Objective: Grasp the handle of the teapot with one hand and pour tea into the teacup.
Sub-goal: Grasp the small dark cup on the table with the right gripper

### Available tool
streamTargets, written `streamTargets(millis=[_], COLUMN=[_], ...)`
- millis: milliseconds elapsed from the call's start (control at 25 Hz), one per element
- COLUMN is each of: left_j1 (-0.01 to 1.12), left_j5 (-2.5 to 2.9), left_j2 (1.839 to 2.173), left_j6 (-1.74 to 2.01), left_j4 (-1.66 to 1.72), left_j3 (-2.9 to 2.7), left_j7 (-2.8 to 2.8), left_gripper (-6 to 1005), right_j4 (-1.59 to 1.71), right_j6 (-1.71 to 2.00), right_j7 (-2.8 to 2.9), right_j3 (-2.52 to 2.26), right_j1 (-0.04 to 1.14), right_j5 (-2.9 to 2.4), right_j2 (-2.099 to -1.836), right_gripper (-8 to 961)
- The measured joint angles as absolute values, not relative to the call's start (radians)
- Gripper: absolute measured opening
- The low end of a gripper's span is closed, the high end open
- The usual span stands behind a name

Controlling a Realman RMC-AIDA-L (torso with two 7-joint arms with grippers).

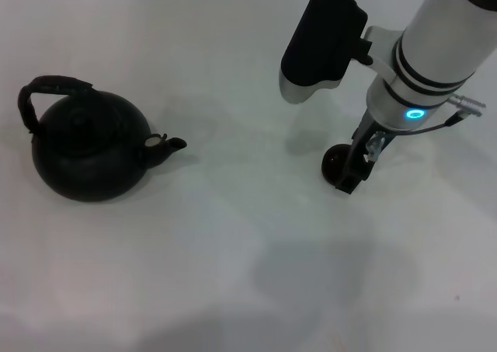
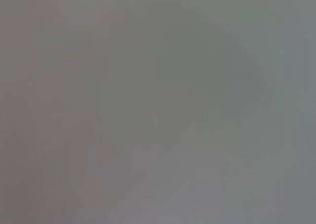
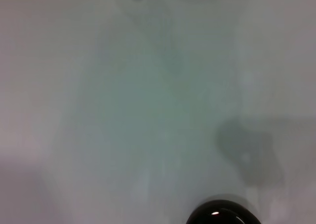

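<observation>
On the plain white surface (image 1: 233, 274), the right gripper (image 1: 353, 169) reaches steeply down, jaws open beside the tiny glossy dark round teacup (image 1: 338, 165). Well left of it stands the bulbous matte-black teapot (image 1: 89, 154), rough arched handle (image 1: 46, 92) untouched.

Nothing but a flat wash of grey fills the left wrist view from edge to edge. It shades warmer and slightly pinkish along one side and cooler, faintly greenish, toward the other, with a soft darker patch in the middle and a paler smudge below it. No outline, edge or object resolves anywhere. Whether this is a bare surface (image 2: 158, 105) seen up close or something else, it cannot be told. No pincer shows here.
</observation>
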State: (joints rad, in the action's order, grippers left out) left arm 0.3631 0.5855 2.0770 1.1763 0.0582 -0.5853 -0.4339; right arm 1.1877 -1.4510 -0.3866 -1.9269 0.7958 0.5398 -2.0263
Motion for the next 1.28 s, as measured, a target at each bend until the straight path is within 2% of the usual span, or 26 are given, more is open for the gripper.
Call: streamTargets(millis=[1280], left_j1=[0.354], left_j5=[0.584], left_j2=[2.078], left_j6=[1.175], left_j4=[0.058], left_j3=[-0.584], left_j7=[-0.436], left_gripper=[847], right_j4=[1.198], right_j6=[-1.463], right_j7=[-0.381], right_j3=[-1.932], right_j1=[0.795], right_j5=[0.546], right_j2=[-2.028], right_gripper=[828])
